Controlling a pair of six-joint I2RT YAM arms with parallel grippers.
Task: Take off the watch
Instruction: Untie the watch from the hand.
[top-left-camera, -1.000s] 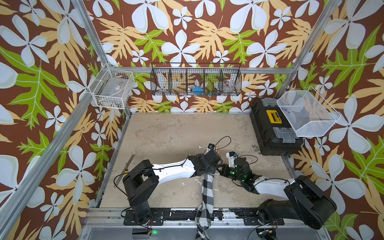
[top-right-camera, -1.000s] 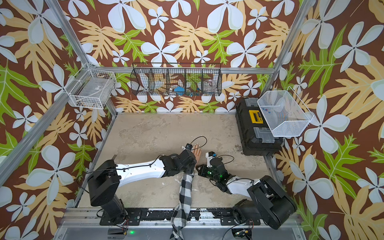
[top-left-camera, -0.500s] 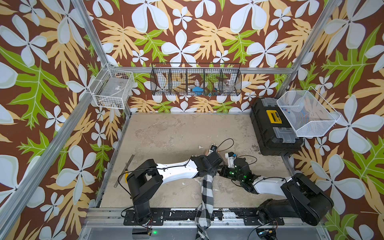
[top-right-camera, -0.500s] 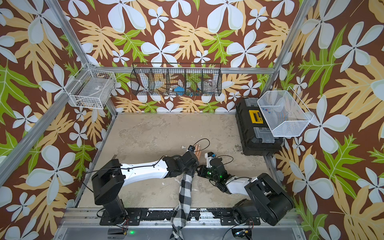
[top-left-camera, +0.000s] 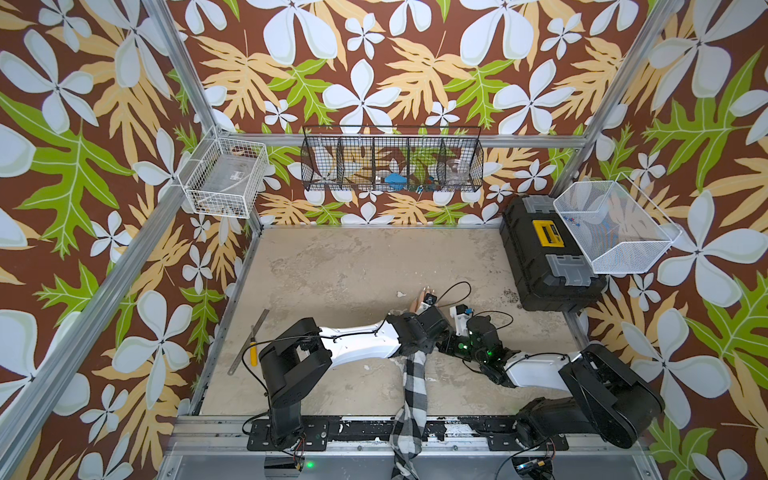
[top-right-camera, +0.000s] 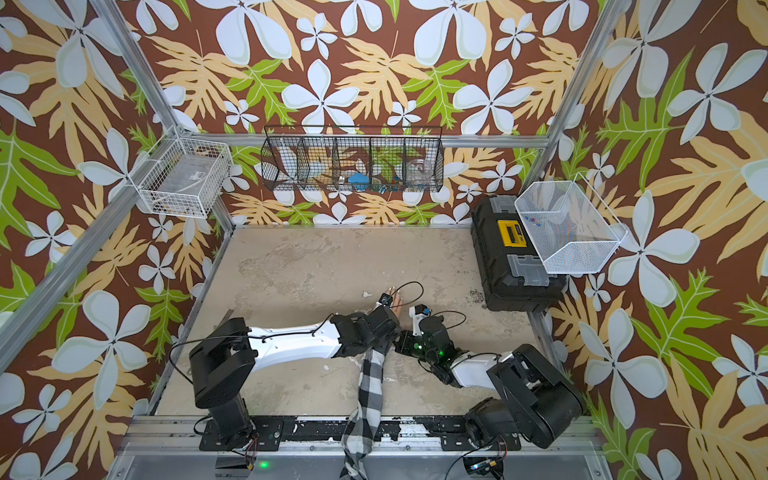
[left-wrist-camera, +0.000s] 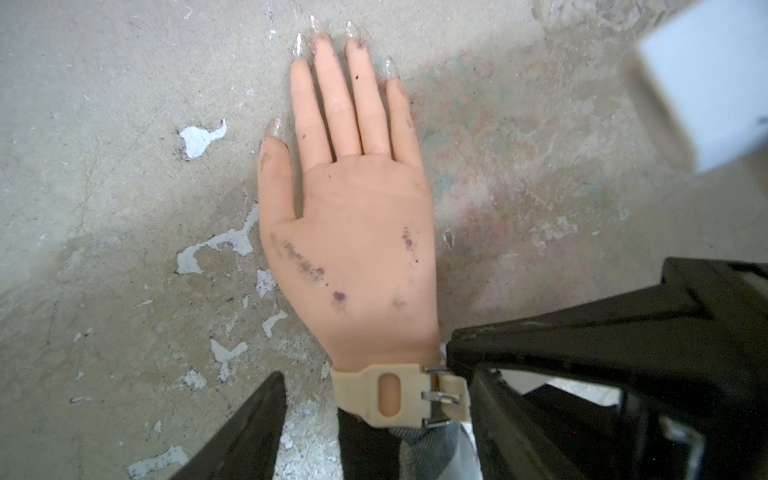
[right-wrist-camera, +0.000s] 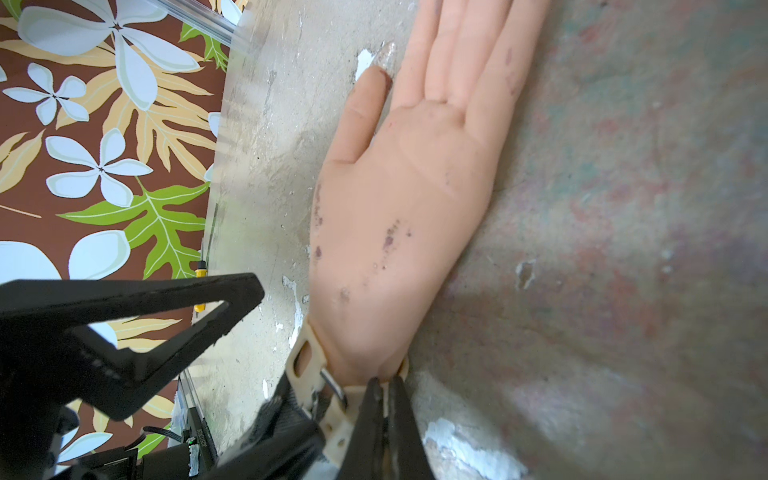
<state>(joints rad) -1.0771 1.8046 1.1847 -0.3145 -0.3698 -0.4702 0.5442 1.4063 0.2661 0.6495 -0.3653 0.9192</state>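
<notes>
1. The watch (left-wrist-camera: 357, 395) sits on the wrist of the mannequin hand (left-wrist-camera: 357, 232). The hand lies flat, palm up, on the table (top-left-camera: 353, 266), and a checked sleeve (top-left-camera: 415, 386) runs back from the wrist.
2. Only the pale strap and its metal buckle (left-wrist-camera: 434, 395) show. The face is out of sight, so it probably lies under the wrist.
3. The step in hand looks like undoing the strap. The buckle is fastened and the band is closed round the wrist, so the task is at an early stage.
4. The right jaws are pressed together at the little-finger side of the wrist. In the right wrist view they appear to pinch a bit of the strap just beside the buckle.
5. The left jaws are spread and straddle the wrist at the strap. One finger (left-wrist-camera: 257, 419) stands clear of the wrist on the thumb side, and they hold nothing.
6. In both top views the left arm (top-left-camera: 357, 345) and the right arm (top-left-camera: 536, 368) meet over the wrist and hide the watch. Only the hand's fingertips peep out past them.
7. The next move likely calls for the right jaws to draw the pinched strap back through the buckle, so that the pin can lift from its hole.
8. The left jaws would do well to close on the wrist or sleeve and steady it.
9. The pull should run along the band and not upward, or the whole hand may lift or slide on the table.
</notes>
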